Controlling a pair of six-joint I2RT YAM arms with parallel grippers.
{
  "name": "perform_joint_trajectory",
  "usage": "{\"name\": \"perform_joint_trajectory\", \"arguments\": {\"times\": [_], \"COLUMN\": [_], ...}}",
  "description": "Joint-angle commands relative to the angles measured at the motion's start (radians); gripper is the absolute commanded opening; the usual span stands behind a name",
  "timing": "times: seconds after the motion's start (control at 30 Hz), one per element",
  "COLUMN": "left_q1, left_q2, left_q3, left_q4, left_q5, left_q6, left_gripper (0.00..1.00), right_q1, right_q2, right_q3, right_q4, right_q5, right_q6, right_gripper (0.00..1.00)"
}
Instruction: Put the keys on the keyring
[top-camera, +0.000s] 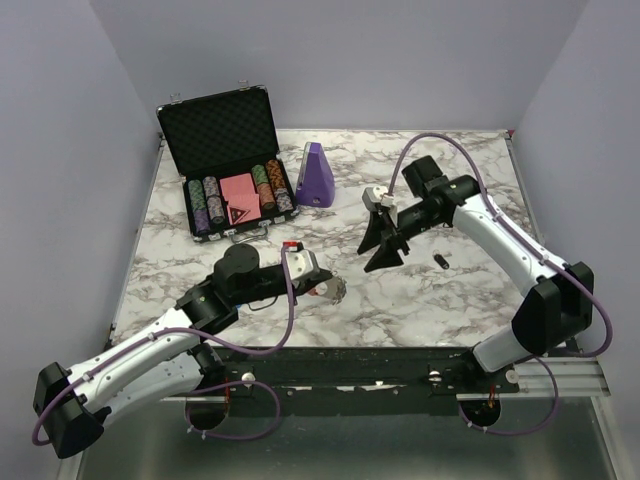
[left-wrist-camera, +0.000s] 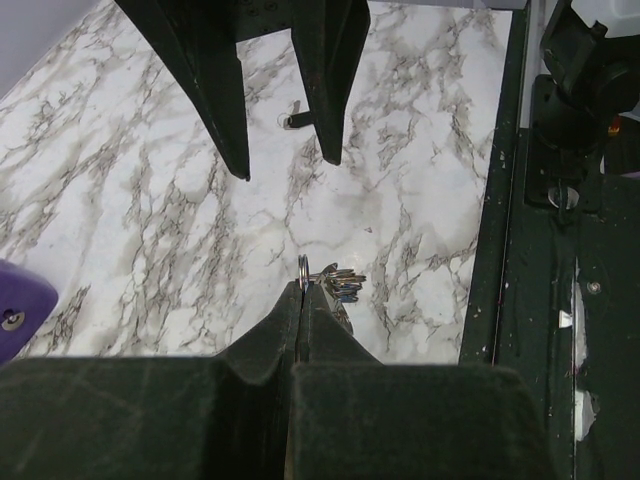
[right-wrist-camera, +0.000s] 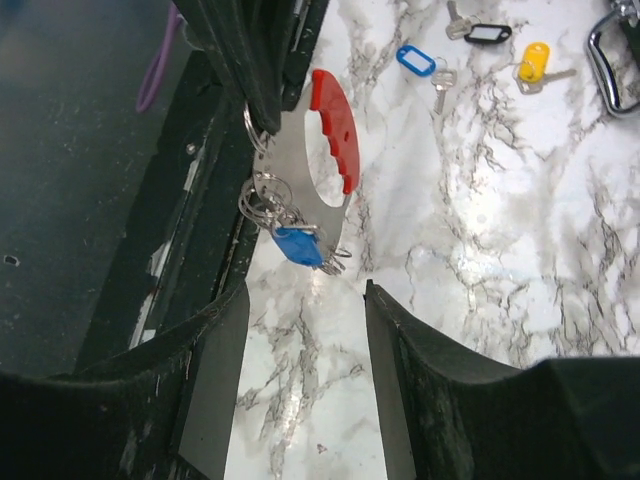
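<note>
Marble bench (top-camera: 450, 300), lilac walls on three sides. Chip case (top-camera: 225, 150) far left, purple block (top-camera: 317, 175) just right of it. Open marble in the middle and right; only a black key (top-camera: 440, 262) lies there, alone.

Left claw (left-wrist-camera: 303, 295) is well in from the near edge by the black rail strip, so there is room on its near side. Its fingers are pressed together, pinching the keyring (right-wrist-camera: 335, 130) by the metal part, with the red arc on the side away from the edge. Keyring is held up off the bench, with several silver keys (left-wrist-camera: 342, 285) and a blue tag (right-wrist-camera: 297, 246) hanging from it.

Right claw (right-wrist-camera: 305, 295) is spread and empty, touching nothing. It points at the keyring from the right with a gap between.

Three loose keys with blue (right-wrist-camera: 415, 60), black (right-wrist-camera: 487, 34) and yellow (right-wrist-camera: 535, 63) tags lie on the bench beyond the keyring, near the case handle.
</note>
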Motion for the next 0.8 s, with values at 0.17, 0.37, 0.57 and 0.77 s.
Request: {"name": "perform_joint_trajectory", "arguments": {"times": [0.17, 0.37, 0.57, 0.77], "left_q1": [-0.005, -0.004, -0.004, -0.002], "left_q2": [-0.020, -0.052, -0.092, -0.114], "left_q3": [-0.019, -0.065, -0.099, -0.096], "left_q4": [0.070, 0.116, 0.128, 0.123], "left_q5": [-0.008, 0.040, 0.051, 0.063], "left_q6": [-0.041, -0.084, -0.103, -0.104], "left_gripper": [0.00, 0.00, 0.00, 0.00], "right_q1": [-0.143, -0.321, -0.536, -0.662], "right_q2": [-0.084, -0.125, -0.136, -0.007], "right_q3": [-0.088, -0.202, -0.262, -0.266], "right_q4": [0.100, 0.265, 0.249, 0.198], "right_q5": [0.055, 0.162, 0.316, 0.426], "right_q6": [0.124, 0.361, 0.366, 0.260], "right_gripper": [0.60, 0.60, 0.61, 0.60]}}
